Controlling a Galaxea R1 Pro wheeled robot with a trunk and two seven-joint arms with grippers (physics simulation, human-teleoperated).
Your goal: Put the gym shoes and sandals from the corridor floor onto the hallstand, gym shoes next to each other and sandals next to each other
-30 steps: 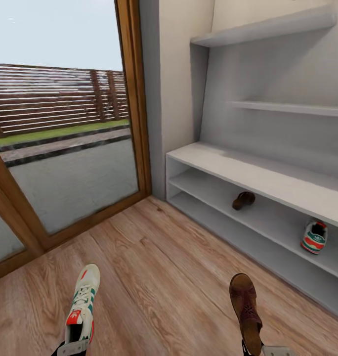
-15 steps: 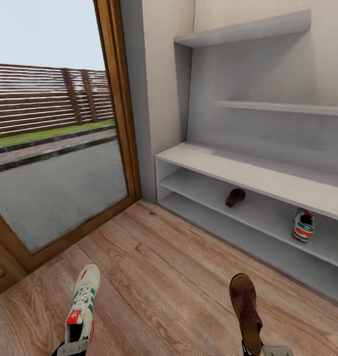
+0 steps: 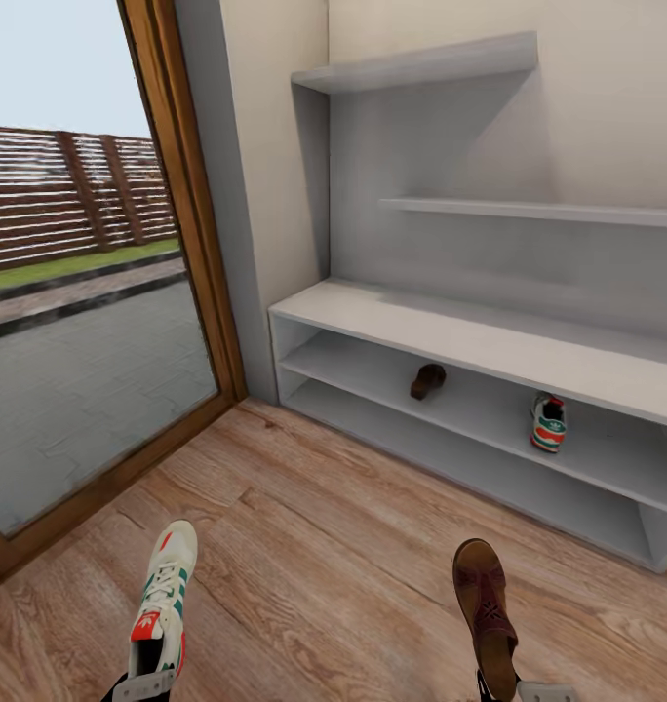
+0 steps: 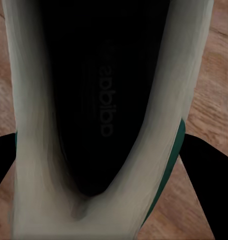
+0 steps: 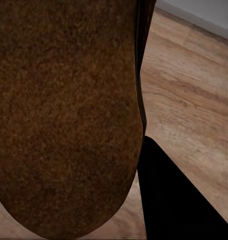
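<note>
The corridor view has swung since a second ago: the glass door (image 3: 90, 322) shifts left in view and more of the rack (image 3: 451, 341) comes into sight, so the robot is squaring up to it. The left gripper (image 3: 143, 685) grips a sneaker (image 3: 163, 604) by its heel, the right gripper (image 3: 529, 692) a sandal (image 3: 485, 609), both low and held forward. Their mates, a sandal (image 3: 428, 379) and a sneaker (image 3: 548, 422), sit well apart on the upper tier.

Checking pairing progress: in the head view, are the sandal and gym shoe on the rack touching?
No, the sandal and gym shoe sit well apart on the hallstand.
</note>
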